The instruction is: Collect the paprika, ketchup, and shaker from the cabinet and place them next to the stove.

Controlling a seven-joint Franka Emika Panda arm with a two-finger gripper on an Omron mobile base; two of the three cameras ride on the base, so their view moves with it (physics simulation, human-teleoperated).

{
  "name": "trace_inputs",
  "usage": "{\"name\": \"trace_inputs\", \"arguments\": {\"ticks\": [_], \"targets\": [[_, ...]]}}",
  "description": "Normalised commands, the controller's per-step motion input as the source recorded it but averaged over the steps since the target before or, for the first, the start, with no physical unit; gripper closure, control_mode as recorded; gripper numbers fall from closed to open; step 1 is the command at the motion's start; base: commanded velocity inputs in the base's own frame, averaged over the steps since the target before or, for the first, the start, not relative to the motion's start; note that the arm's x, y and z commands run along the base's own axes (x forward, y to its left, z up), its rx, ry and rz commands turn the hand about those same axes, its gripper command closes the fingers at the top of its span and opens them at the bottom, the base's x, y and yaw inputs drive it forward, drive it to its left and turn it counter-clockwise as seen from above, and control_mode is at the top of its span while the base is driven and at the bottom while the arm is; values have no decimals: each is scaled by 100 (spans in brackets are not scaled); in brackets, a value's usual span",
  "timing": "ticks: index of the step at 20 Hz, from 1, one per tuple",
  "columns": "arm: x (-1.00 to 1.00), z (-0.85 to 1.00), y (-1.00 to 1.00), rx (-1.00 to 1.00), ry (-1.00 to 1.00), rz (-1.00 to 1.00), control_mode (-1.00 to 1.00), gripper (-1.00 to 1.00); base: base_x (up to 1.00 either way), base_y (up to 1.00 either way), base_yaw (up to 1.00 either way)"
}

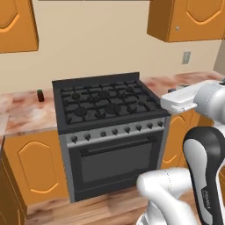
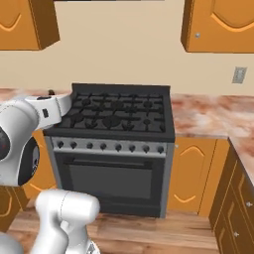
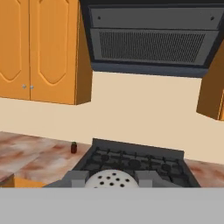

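My gripper (image 3: 111,177) is shut on the shaker (image 3: 111,180), whose pale rounded top with small holes shows between the two fingertips. Ahead lies the black stove (image 1: 105,101) (image 2: 116,114) (image 3: 135,162) with its cast-iron grates. The paprika (image 1: 40,95) (image 3: 73,148), a small dark jar with a green lid, stands upright on the marble counter (image 1: 26,116) just left of the stove, near the wall. An orange wall cabinet (image 3: 39,48) hangs above that counter with both doors closed. The ketchup is out of view.
A grey range hood (image 3: 148,39) hangs over the stove. Another wall cabinet (image 1: 189,19) (image 2: 221,25) hangs at the upper right. Marble counter (image 2: 208,114) continues right of the stove, with a wall outlet (image 2: 239,75) above it. Orange base cabinets (image 1: 35,167) flank the oven.
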Motion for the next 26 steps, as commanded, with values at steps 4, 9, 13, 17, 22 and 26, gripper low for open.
{"name": "trace_inputs", "arguments": {"ticks": [4,9,13,17,22,26], "targets": [[0,0,0,0,0,0,100,100,58,-10,0],[0,0,0,0,0,0,100,100,54,-19,0],[0,0,0,0,0,0,100,100,44,-32,6],[0,0,0,0,0,0,100,100,36,-40,12],[0,0,0,0,0,0,100,100,37,-42,14],[0,0,0,0,0,0,100,100,46,-38,15]]}}
